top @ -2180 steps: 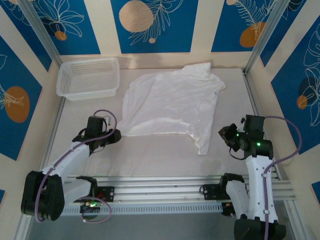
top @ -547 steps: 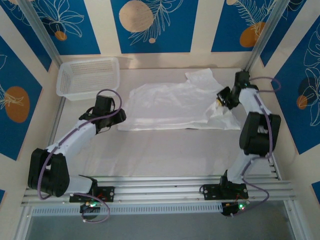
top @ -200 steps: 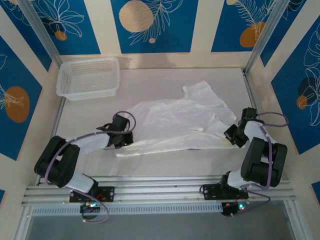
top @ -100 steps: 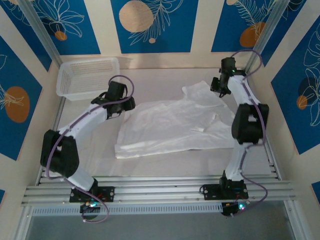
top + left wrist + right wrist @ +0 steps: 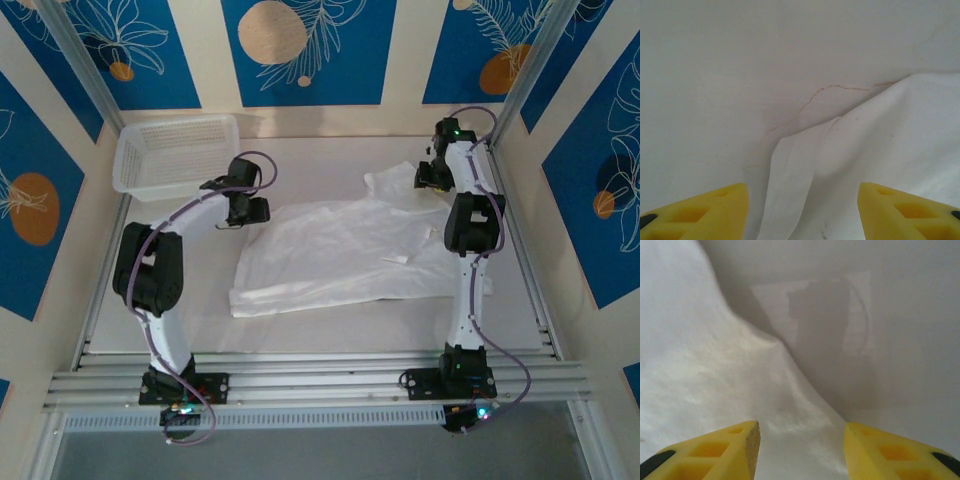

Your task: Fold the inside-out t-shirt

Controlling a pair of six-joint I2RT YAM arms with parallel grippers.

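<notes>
Released and empty, the left gripper [image 5: 245, 207] at the far-left corner of the inside-out t-shirt [image 5: 350, 250]. From the left wrist, same gripper [image 5: 802, 200] with yellow fingers [image 5: 715, 210] wide apart, nothing clamped, and a folded strip of the shirt's edge [image 5: 790, 185] lying below the gap. Likewise let go, the right gripper [image 5: 428, 178] at the shirt's far-right corner, beside the sleeve that pokes out there. From the right wrist, that gripper [image 5: 801, 440] with fingers [image 5: 720, 452] spread and holding nothing, cloth [image 5: 705, 365] beneath and to the left, bare surface [image 5: 920, 315] to the right under a grey shadow.

Largest of all, the white table [image 5: 219, 270], filling the floor of the cell. Spread over its middle and right, the t-shirt: flat, wrinkled, wider than deep, its right part crossed by the right arm. In the far-left corner, a white mesh basket [image 5: 175, 185], near the left arm and apart from the cloth. Right of the shirt's centre, a small tag [image 5: 397, 259] lying on the fabric. Smallest, a thin reddish line [image 5: 840, 90] on the table just past the shirt's edge, seen from the left wrist.
</notes>
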